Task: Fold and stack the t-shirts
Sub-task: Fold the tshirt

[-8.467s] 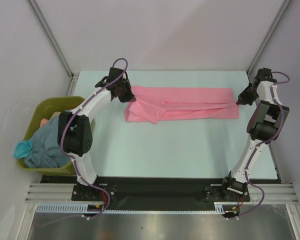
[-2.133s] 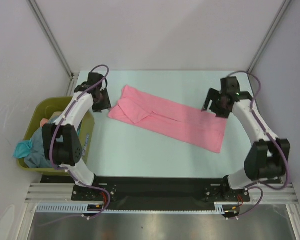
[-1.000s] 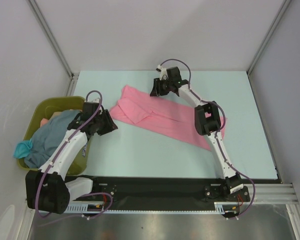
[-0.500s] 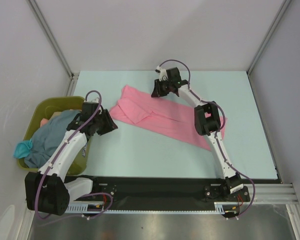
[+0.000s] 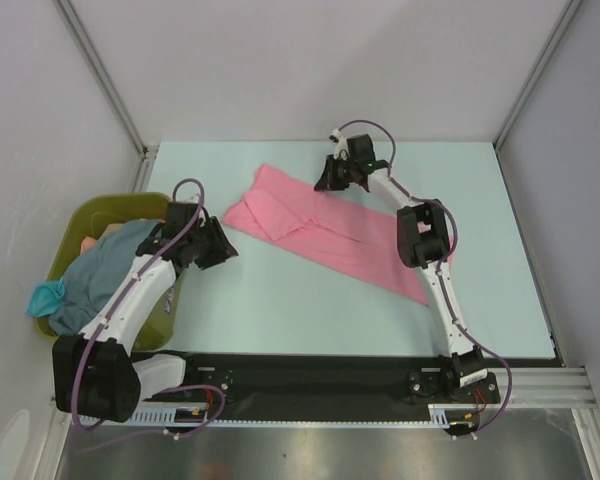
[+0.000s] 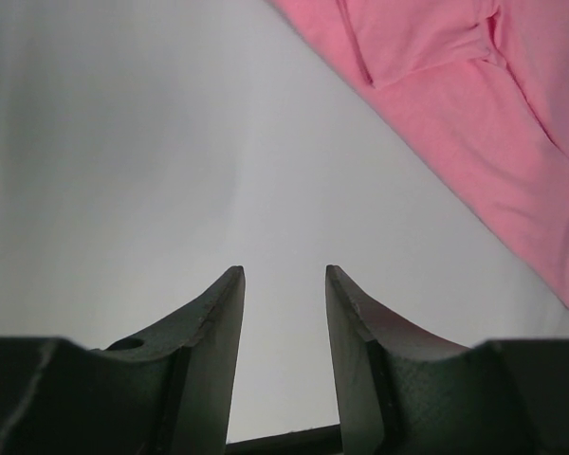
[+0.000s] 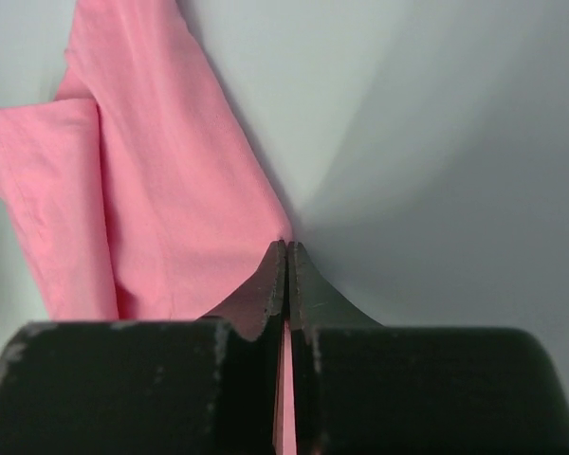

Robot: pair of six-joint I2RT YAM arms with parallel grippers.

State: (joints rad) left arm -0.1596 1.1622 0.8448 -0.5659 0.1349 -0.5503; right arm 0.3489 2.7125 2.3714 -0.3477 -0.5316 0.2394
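overhead, i see the pink shirt point(image 5: 330, 232) lying as a long folded strip. it slants across the table point(image 5: 310, 320) from far left towards near right. the right pincer point(image 5: 326, 184) sits at the strip's far edge, nearer its left end. from up there i can't make out how its jaws stand. the right wrist view settles that: the two fingers point(image 7: 258, 301) are pressed together with a thin sliver of pink cloth pinched between them, and the shirt's edge meets the tips. so it is clamped on the pink shirt.

the left pincer point(image 5: 223, 250) is over bare table just beside the shirt's left end, apart from it. its own wrist view shows the jaws standing partly apart with nothing in the gap and only table below. the pink cloth runs across that view's upper right corner.

only the overhead view shows the bin point(image 5: 120, 205) off the table's left side. a grey-blue shirt point(image 5: 100, 275) is heaped in it and a teal shirt point(image 5: 46, 296) hangs over its left rim.
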